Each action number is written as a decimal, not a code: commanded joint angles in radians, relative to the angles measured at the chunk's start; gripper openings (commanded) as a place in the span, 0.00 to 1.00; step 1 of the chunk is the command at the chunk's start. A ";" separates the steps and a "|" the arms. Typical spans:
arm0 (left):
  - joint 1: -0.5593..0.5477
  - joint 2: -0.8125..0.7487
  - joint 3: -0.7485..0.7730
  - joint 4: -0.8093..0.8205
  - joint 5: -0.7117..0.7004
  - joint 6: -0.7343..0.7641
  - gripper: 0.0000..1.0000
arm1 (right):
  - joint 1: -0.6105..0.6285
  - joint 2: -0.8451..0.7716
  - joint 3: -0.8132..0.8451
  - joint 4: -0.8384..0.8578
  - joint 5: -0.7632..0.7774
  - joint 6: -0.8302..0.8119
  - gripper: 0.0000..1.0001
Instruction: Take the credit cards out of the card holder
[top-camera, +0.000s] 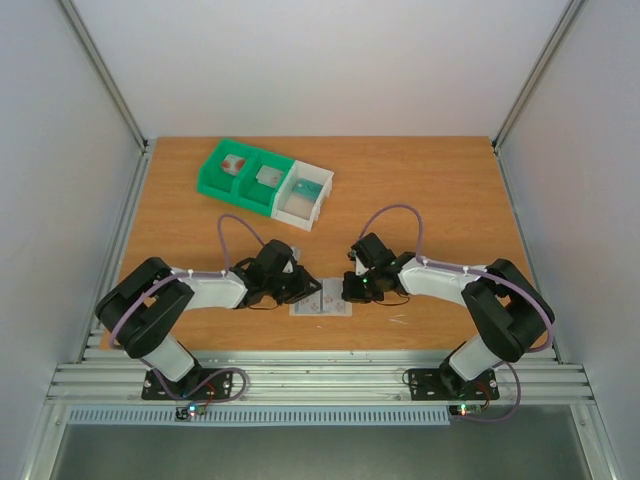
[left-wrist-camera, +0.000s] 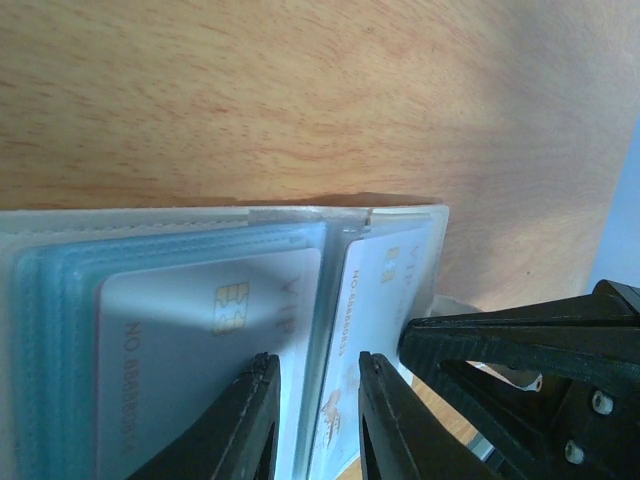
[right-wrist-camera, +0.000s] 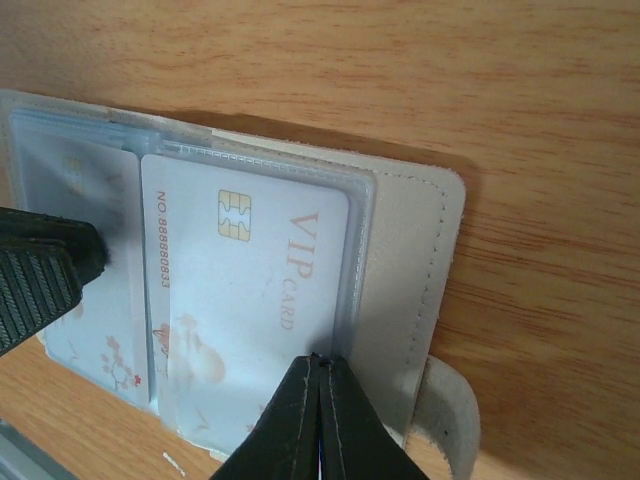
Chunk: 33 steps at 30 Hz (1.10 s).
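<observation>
The left gripper (top-camera: 312, 294) and the right gripper (top-camera: 350, 290) are covering part of the card holder (top-camera: 322, 309) in the middle. Things in the upper-left tray (top-camera: 232, 199) are looking too small to tell.

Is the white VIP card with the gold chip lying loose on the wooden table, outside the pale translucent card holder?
No, the white VIP card sits tucked in a clear pocket of the card holder.

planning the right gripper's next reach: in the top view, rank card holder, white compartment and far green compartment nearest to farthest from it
1. card holder: right at the right gripper, near the table's front edge.
2. white compartment: farther back, slightly left of the gripper.
3. far green compartment: back left, farthest.
</observation>
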 joint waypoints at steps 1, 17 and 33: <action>-0.005 0.036 -0.010 0.071 0.007 -0.014 0.23 | -0.006 0.020 -0.051 0.049 -0.009 0.019 0.04; -0.010 0.123 -0.013 0.194 0.054 -0.074 0.19 | -0.006 0.024 -0.084 0.057 -0.005 0.032 0.04; -0.010 0.057 -0.030 0.137 0.013 -0.067 0.00 | -0.011 0.026 -0.100 0.052 0.029 0.015 0.04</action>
